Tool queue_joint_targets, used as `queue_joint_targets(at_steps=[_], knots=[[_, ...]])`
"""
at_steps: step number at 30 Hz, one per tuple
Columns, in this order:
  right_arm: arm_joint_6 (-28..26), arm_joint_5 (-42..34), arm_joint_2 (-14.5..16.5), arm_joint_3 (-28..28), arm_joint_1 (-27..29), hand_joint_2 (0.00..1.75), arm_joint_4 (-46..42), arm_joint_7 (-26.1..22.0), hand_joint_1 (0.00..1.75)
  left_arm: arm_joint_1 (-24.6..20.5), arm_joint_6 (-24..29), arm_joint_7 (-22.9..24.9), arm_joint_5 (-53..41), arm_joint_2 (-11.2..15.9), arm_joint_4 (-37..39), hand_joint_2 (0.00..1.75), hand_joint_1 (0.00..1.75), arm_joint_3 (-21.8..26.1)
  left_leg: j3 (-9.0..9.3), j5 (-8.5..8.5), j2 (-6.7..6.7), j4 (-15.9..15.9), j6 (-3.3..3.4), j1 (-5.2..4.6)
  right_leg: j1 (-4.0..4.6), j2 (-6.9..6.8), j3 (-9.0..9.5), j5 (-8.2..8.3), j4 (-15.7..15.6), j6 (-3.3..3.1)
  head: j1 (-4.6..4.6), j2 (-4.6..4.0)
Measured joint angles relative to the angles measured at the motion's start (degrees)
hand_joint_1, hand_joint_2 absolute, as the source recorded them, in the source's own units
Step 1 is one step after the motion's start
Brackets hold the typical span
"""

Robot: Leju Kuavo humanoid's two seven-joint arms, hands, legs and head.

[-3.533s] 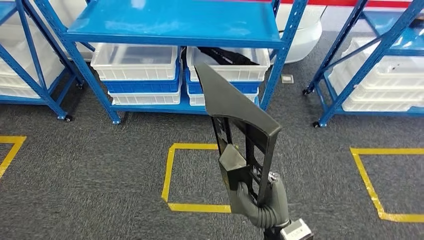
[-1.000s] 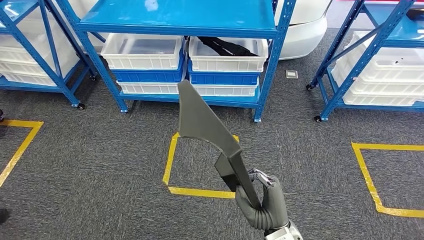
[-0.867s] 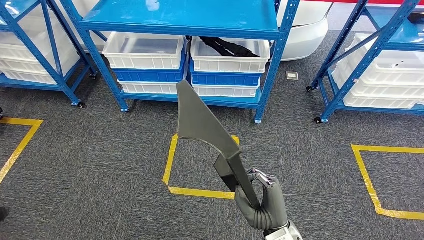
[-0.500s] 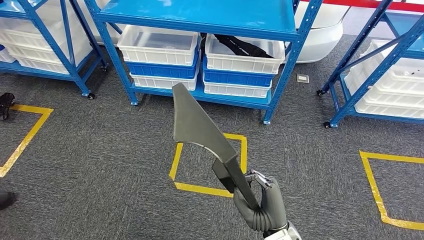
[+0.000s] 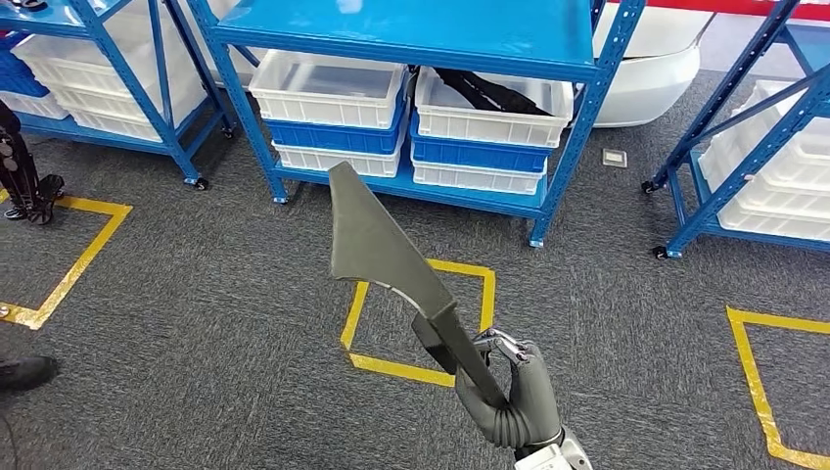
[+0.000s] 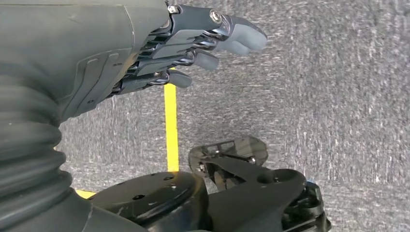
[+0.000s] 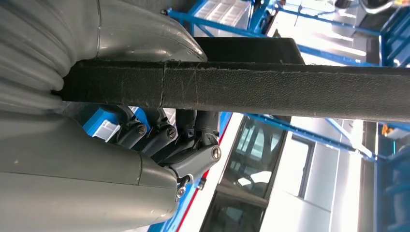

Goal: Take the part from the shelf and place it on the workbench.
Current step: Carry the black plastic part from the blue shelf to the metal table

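Gripping the dark part (image 5: 377, 245) upright in the right hand (image 5: 509, 397) above grey carpet (image 5: 196, 323). Left hand (image 6: 183, 43) hanging with fingers spread, holding nothing. Ahead: three blue shelves (image 5: 411, 39), three yellow floor squares (image 5: 421, 318).

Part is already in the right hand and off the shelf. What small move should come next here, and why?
Probably keep turning away from the blue shelf while keeping the grip steady. The right hand holds the dark part upright by its lower end, above grey carpet. No workbench is in sight, so there is nowhere to set it down yet. The left hand hangs free with its fingers apart.
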Motion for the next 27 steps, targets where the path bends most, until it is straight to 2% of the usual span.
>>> queue_joint_targets(at_steps=[1,3,4,5,7,8,9,10,12,13,14,15,16,18,19,20,22,23,24,25,26,27], knots=[[0.0,0.0,0.0,0.0,0.0,1.75,0.0,0.0,1.75,0.0,0.0,0.0,0.0,0.0,0.0,1.75,0.0,0.0,1.7,1.91,0.75,-3.3,-0.01,0.05,0.0,-0.47,0.15,-0.1,0.0,0.06,-0.01,0.0],[0.1,0.1,0.0,0.1,0.0,1.75,0.1,0.0,1.75,-0.2,0.0,0.0,0.0,0.0,0.0,1.75,0.0,0.0,5.31,4.69,3.52,-10.4,0.04,-0.12,0.36,-1.38,0.41,-0.46,0.2,0.43,-0.08,0.0],[0.1,0.1,0.0,0.1,-0.1,1.75,0.1,0.0,1.75,-0.3,-0.1,0.0,0.0,-0.1,0.0,1.75,0.0,0.0,6.25,5.24,4.5,-12.6,0.24,-0.3,0.63,-1.86,0.48,-0.64,0.3,0.71,-0.06,0.0],[0.1,0.1,0.0,0.1,-0.1,1.75,0.1,0.0,1.75,-0.4,-0.1,0.0,0.0,-0.1,0.0,1.75,0.0,0.0,6.46,5.23,4.83,-13.5,0.52,-0.55,0.88,-2.44,0.5,-0.75,0.3,0.95,-0.03,0.0],[0.1,0.1,0.0,0.2,-0.2,1.75,0.1,0.0,1.75,-0.4,-0.1,0.0,0.0,-0.1,0.0,1.75,0.0,0.0,6.07,5.48,3.39,-13.8,1.36,-0.77,0.94,-3.64,0.49,-0.93,0.2,1.33,0.05,0.0],[0.1,0.1,0.0,0.2,-0.3,1.75,0.1,0.0,1.75,-0.4,-0.1,0.0,0.0,-0.1,0.0,1.75,0.0,0.0,5.95,5.67,2.63,-13.9,1.75,-0.77,0.82,-3.38,0.28,-1.31,0.6,1.48,0.1,0.0],[0.0,0.1,0.0,0.2,-0.4,1.75,0.1,-0.1,1.75,-0.4,-0.1,0.0,0.0,-0.1,0.0,1.75,0.0,0.0,5.85,5.88,1.91,-14.0,2.21,-0.71,0.7,-2.5,-0.35,-2.17,2.0,1.49,0.15,0.0],[0.0,0.1,0.0,0.2,-0.4,1.75,0.1,-0.1,1.75,-0.4,-0.1,0.0,0.0,-0.1,0.0,1.75,0.0,0.0,5.74,6.08,1.22,-14.1,2.64,-0.62,0.61,-1.14,-1.57,-3.5,4.5,1.39,0.24,0.0],[0.0,0.1,-0.1,0.2,-0.4,1.75,0.2,-0.1,1.75,-0.4,-0.1,0.0,0.0,0.0,0.0,1.75,0.0,0.0,5.37,6.33,-0.22,-14.0,3.26,-0.68,0.54,1.13,-5.29,-6.68,12.1,0.92,0.42,0.0],[0.0,0.2,-0.1,0.2,-0.4,1.75,0.2,-0.1,1.75,-0.4,-0.1,0.0,0.0,0.0,0.0,1.75,0.0,0.0,5.2,6.43,-1.03,-14.0,3.42,-0.72,0.53,1.58,-6.98,-7.68,15.3,0.9,0.46,0.0],[0.0,0.2,-0.1,0.2,-0.4,1.75,0.3,-0.1,1.75,-0.4,-0.1,0.0,0.0,0.0,0.0,1.75,0.0,0.0,5.1,6.52,-1.86,-14.0,3.5,-0.76,0.53,1.8,-7.86,-7.89,16.8,1.09,0.48,0.0],[0.0,0.2,-0.1,0.2,-0.4,1.75,0.3,-0.1,1.75,-0.3,-0.2,0.0,0.0,0.0,0.0,1.75,0.0,0.0,5.05,6.6,-2.7,-14.0,3.52,-0.77,0.5,2.0,-7.63,-7.18,16.1,1.45,0.48,0.0],[0.0,0.3,-0.1,0.2,-0.4,1.75,0.3,-0.1,1.75,-0.3,-0.2,0.0,0.0,0.0,0.0,1.75,0.0,0.1,5.04,6.7,-3.53,-14.0,3.46,-0.76,0.45,2.4,-6.26,-5.74,13.1,1.87,0.49,0.0],[0.0,0.4,-0.1,0.2,-0.4,1.75,0.3,-0.1,1.75,-0.3,-0.2,0.0,0.0,0.0,0.0,1.75,0.0,0.1,4.98,6.91,-5.05,-13.9,3.13,-0.85,0.28,4.48,-2.44,-2.68,5.2,2.3,0.5,0.0],[0.0,0.4,-0.1,0.2,-0.4,1.75,0.3,-0.2,1.75,-0.3,-0.2,0.0,0.0,-0.1,0.0,1.75,0.0,0.1,4.9,7.02,-5.65,-13.9,2.88,-0.95,0.24,5.26,-1.16,-1.74,2.4,2.2,0.47,0.0],[0.0,0.5,-0.1,0.2,-0.4,1.75,0.3,-0.2,1.75,-0.2,-0.2,0.0,0.0,-0.1,0.0,1.75,0.0,0.1,4.8,7.15,-6.18,-13.9,2.6,-1.01,0.29,5.7,-0.43,-1.31,1.1,1.95,0.44,0.0],[0.0,0.7,0.0,0.2,-0.4,1.75,0.3,-0.2,1.75,0.0,-0.3,0.0,-0.1,0.0,0.0,1.75,0.0,0.2,4.57,7.54,-7.14,-14.1,1.91,-0.94,0.38,4.77,-0.14,-0.9,0.7,1.27,0.4,-0.01],[0.0,0.8,0.0,0.3,-0.5,1.75,0.3,-0.2,1.75,0.1,-0.2,0.0,-0.1,0.0,0.0,1.75,0.0,0.3,4.37,7.46,-6.92,-14.0,1.62,-0.9,0.3,4.19,0.04,-0.67,0.5,0.92,0.39,-0.01],[0.0,0.8,0.0,0.3,-0.5,1.75,0.3,-0.2,1.75,0.1,-0.2,0.0,-0.1,0.0,0.0,1.75,0.0,0.4,3.92,6.8,-5.89,-13.1,1.34,-0.93,0.15,3.54,0.1,-0.45,0.3,0.54,0.28,-0.01],[0.0,0.8,0.0,0.3,-0.5,1.75,0.3,-0.2,1.75,0.1,-0.2,0.0,-0.2,0.0,0.0,1.75,0.0,0.4,3.04,5.46,-4.42,-11.1,1.11,-0.96,0.01,2.83,0.17,-0.29,0.1,0.13,0.15,-0.01],[0.0,0.8,0.0,0.3,-0.5,1.75,0.3,-0.2,1.75,0.1,-0.2,0.0,-0.3,0.0,0.0,1.75,0.0,0.5,1.7,3.57,-2.62,-8.0,0.9,-0.92,0.05,2.08,0.25,-0.26,0.0,-0.15,0.03,0.0],[0.0,0.8,0.0,0.3,-0.4,1.75,0.4,-0.2,1.75,0.0,-0.2,0.0,-0.4,0.0,0.0,1.75,0.0,0.5,0.04,1.61,-1.39,-4.2,0.64,-0.79,0.15,1.32,0.25,-0.28,0.0,-0.37,-0.08,0.0]])
